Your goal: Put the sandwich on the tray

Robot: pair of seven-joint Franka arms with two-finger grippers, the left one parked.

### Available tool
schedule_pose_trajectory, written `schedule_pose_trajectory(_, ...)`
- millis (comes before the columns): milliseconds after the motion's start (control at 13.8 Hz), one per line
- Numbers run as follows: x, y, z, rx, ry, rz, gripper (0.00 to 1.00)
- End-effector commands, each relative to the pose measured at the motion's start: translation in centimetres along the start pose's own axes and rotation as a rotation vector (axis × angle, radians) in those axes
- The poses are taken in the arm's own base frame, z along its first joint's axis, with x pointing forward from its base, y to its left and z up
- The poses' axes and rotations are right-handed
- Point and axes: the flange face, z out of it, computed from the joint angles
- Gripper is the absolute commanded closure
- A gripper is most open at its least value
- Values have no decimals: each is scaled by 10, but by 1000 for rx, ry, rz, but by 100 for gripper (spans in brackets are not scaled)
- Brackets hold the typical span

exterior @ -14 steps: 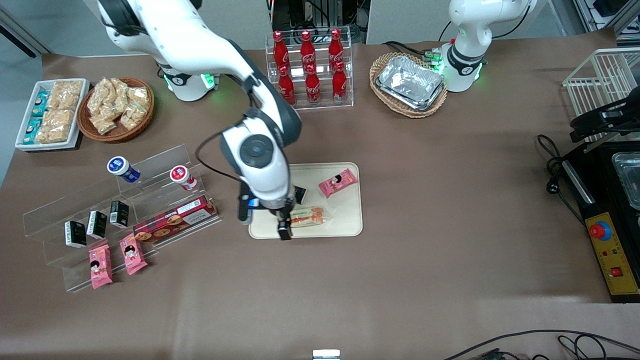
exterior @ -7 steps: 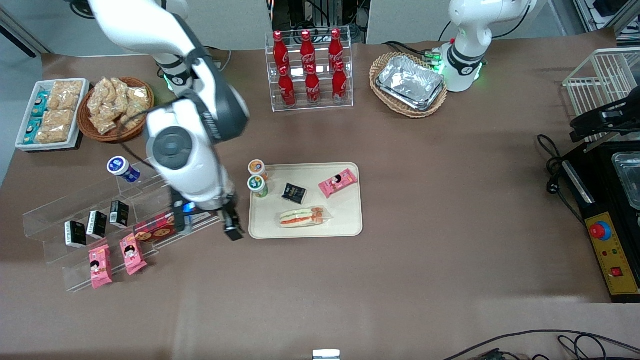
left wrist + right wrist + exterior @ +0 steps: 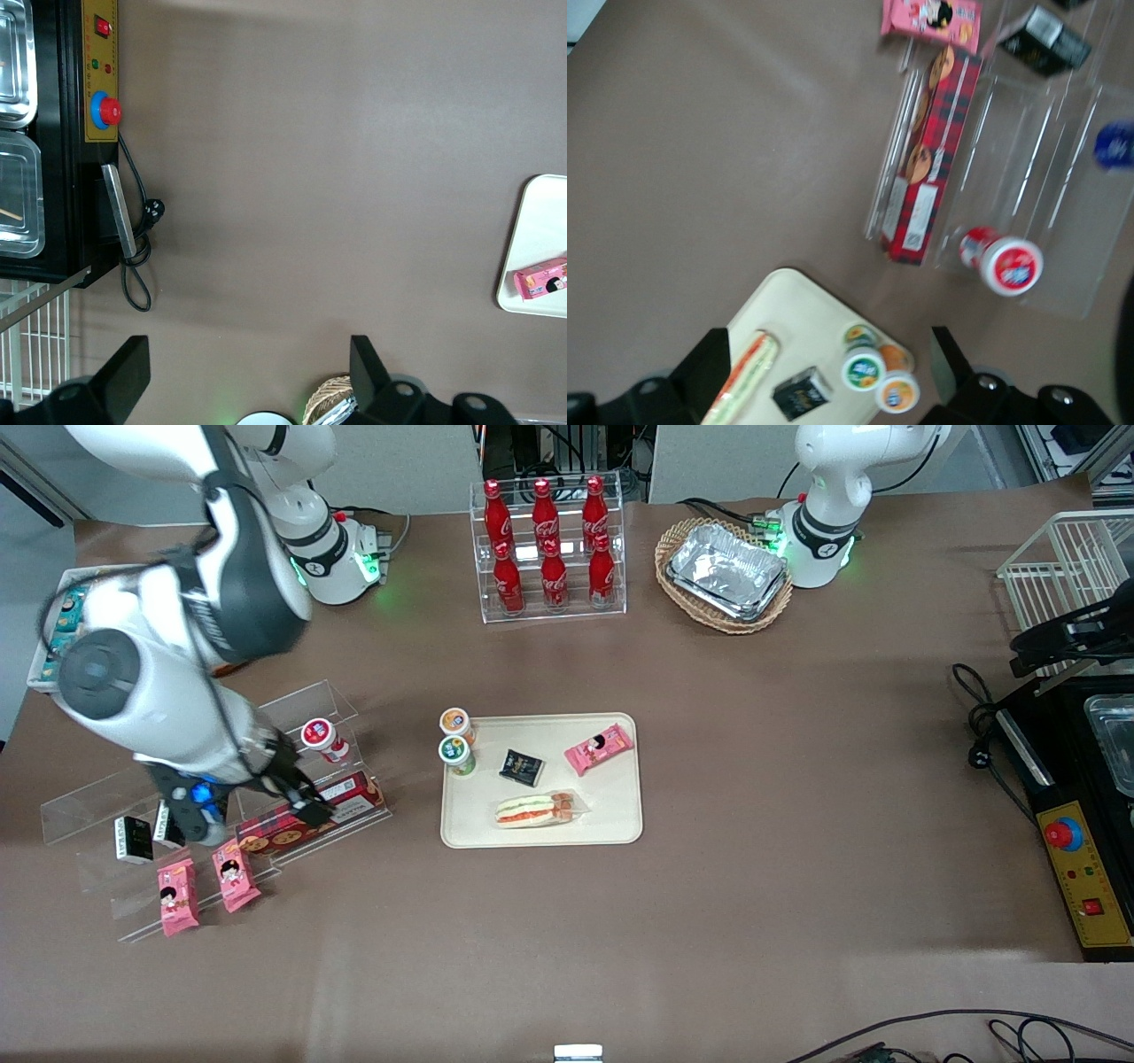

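The clear-wrapped sandwich (image 3: 536, 810) lies flat on the cream-beige tray (image 3: 611, 822), near the tray's edge closest to the front camera. It also shows in the right wrist view (image 3: 740, 376) on the tray (image 3: 793, 305). The right gripper (image 3: 257, 821) is open and empty. It hangs over the clear acrylic shelf (image 3: 292, 704) above the red cookie box (image 3: 310, 815), well away from the tray toward the working arm's end of the table. In the right wrist view the gripper (image 3: 828, 372) has its fingers spread wide with nothing between them. One corner of the tray shows in the left wrist view (image 3: 540, 230).
On the tray are a pink snack packet (image 3: 600, 747), a black packet (image 3: 521, 766) and two small cups (image 3: 456, 750). The shelf holds a red-lidded cup (image 3: 321, 737), small black cartons (image 3: 133, 839) and pink packets (image 3: 177, 895). A cola bottle rack (image 3: 549, 549) and a basket of foil trays (image 3: 725, 571) stand farther from the front camera.
The gripper has left the sandwich lying on the tray. The arm has swung away from the tray to the acrylic shelf, uncovering the cups and the black packet.
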Motion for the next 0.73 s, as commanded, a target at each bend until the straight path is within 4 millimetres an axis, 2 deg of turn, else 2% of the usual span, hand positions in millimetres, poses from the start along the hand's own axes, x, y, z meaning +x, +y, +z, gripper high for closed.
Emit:
schedule_pose_trajectory(0, 38, 58, -23, -11, -26, -185, 0)
schedule_pose_trajectory(145, 46, 77, -33, 0, -30, -283, 0)
schedule_pose_trajectory(291, 63, 101, -41, 8, -23, -367, 0)
schedule_pose_trajectory(509, 82, 136, -58, 9, 8, -595, 0)
schedule_pose_trajectory(655, 89, 157, -70, 0, 30, -640, 0)
